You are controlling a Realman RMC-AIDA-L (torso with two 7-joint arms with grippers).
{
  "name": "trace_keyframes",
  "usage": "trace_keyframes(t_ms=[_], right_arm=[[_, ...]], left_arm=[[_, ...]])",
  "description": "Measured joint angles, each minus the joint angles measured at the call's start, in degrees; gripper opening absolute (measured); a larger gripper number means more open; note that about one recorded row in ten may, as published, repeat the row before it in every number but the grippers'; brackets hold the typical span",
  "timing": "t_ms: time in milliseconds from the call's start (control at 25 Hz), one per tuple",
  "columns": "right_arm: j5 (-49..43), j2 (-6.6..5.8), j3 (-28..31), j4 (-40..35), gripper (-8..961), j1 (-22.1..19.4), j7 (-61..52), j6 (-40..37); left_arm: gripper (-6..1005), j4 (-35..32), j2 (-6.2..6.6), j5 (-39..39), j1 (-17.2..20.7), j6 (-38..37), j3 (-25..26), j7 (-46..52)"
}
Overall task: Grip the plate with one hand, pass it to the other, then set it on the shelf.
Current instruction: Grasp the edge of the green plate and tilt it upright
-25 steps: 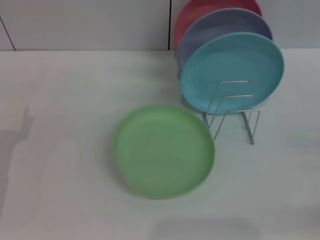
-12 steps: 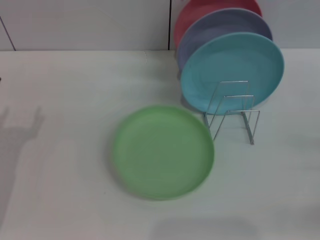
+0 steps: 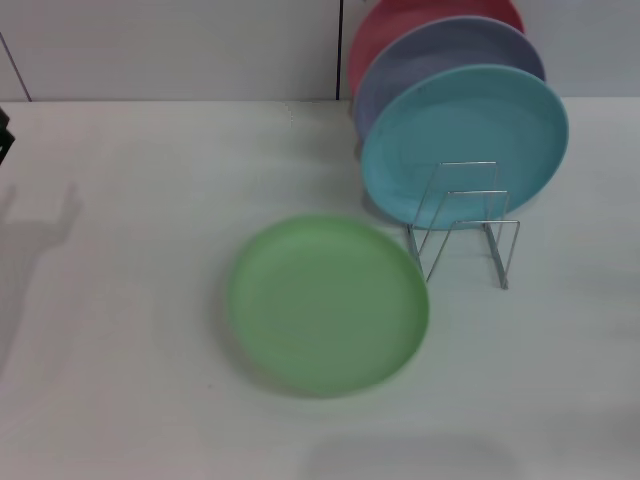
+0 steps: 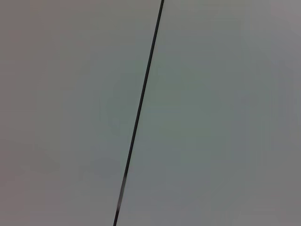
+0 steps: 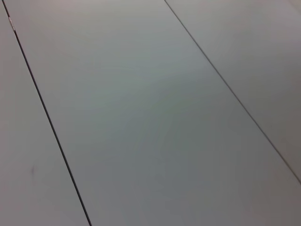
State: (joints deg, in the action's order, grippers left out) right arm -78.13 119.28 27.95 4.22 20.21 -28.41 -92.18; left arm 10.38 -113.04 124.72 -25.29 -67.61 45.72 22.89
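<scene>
At the far left edge of the head view a sliver of black shows, likely the left gripper coming in; whether its fingers are open or closed cannot be told. The right gripper is out of sight in every view, and both wrist cameras face only grey panels with dark seams.

The green plate lies flat on the table, untouched, just left of the rack's front wires. In the rack stand the turquoise plate, the lavender plate behind it and a red plate at the back; the front loops look free.

Risks, as I judge them: a flat plate offers only its shallow rim, so a finger may slide over it or push the plate right into the rack. A thin rim grip may slip during the handover. At placing, the green plate could knock the turquoise one or tip the light wire rack.
</scene>
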Motion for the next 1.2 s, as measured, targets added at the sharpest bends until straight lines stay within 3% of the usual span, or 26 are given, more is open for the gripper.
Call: trace_keyframes(t_ms=[200, 280, 320, 360, 400, 440, 520, 560, 600, 640, 680, 720, 760, 960, 1040, 1080, 1120, 1160, 1200], right_arm=[[0.0, 0.06, 0.0, 0.46, 574, 0.0, 0.0, -0.01], [0.0, 0.07, 0.01, 0.63, 574, 0.03, 0.1, -0.01], [0.0, 0.07, 0.01, 0.63, 574, 0.03, 0.1, -0.01], [0.0, 0.07, -0.01, 0.91, 574, 0.06, 0.23, -0.02], [0.0, 0.07, -0.01, 0.91, 574, 0.06, 0.23, -0.02], [0.0, 0.07, -0.05, 1.09, 574, 0.07, 0.28, 0.03], [0.0, 0.07, -0.08, 1.12, 574, 0.09, 0.29, 0.18], [0.0, 0.07, -0.08, 1.13, 575, 0.13, 0.3, 0.42], [0.0, 0.07, -0.08, 1.13, 575, 0.13, 0.3, 0.42], [0.0, 0.07, -0.09, 1.14, 575, 0.17, 0.31, 0.54], [0.0, 0.07, -0.09, 1.15, 575, 0.19, 0.31, 0.55], [0.0, 0.07, -0.09, 1.15, 575, 0.19, 0.31, 0.55], [0.0, 0.07, -0.09, 1.14, 575, 0.23, 0.32, 0.56], [-0.05, 0.07, -0.09, 1.14, 575, 0.32, 0.34, 0.6], [-0.13, 0.07, -0.08, 1.11, 574, 0.34, 0.35, 0.61], [-0.13, 0.07, -0.08, 1.11, 574, 0.34, 0.35, 0.61], [-0.14, 0.06, -0.08, 1.07, 574, 0.34, 0.35, 0.61], [-0.15, 0.03, -0.08, 0.98, 574, 0.35, 0.36, 0.61], [-0.15, 0.03, -0.08, 0.98, 574, 0.35, 0.36, 0.61]], left_arm=[[834, 3.24, 3.33, 0.84, -2.6, 11.9, -0.2, 4.25], [834, 8.5, 7.41, 5.09, -3.66, 21.3, -0.02, 10.55], [834, 8.5, 7.41, 5.09, -3.66, 21.3, -0.02, 10.55], [834, 12.05, 9.93, 8.19, -3.95, 25.41, 0.15, 13.9], [834, 14.01, 11.17, 9.89, -3.99, 27.11, 0.17, 15.72], [834, 14.01, 11.17, 9.89, -3.99, 27.11, 0.17, 15.72], [834, 17.87, 13.63, 13.41, -3.93, 29.36, 0.78, 19.46], [834, 22.5, 16.05, 18.52, -3.52, 32.02, 2.23, 24.0], [834, 22.5, 16.05, 18.52, -3.52, 32.02, 2.23, 24.0], [834, 27.24, 17.93, 24.09, -2.77, 35.27, 4.45, 27.9], [834, 29.86, 18.59, 27.0, -2.28, 37.6, 6.07, 29.35], [834, 29.86, 18.59, 27.0, -2.28, 37.6, 6.07, 29.35], [833, 35.54, 19.26, 32.73, -0.91, 43.28, 9.7, 30.95], [833, 37.99, 19.25, 35.02, -0.22, 46.22, 11.49, 30.95], [833, 41.54, 19.05, 37.77, 0.82, 50.62, 14.02, 30.41], [833, 54.72, 15.44, 40.39, 5.05, 67.76, 24.13, 18.19], [833, 54.72, 15.44, 40.39, 5.05, 67.76, 24.13, 18.19], [833, 59.27, 12.6, 40.41, 7.01, 72.42, 28.78, 11.03], [833, 59.27, 12.6, 40.41, 7.01, 72.42, 28.78, 11.03]])
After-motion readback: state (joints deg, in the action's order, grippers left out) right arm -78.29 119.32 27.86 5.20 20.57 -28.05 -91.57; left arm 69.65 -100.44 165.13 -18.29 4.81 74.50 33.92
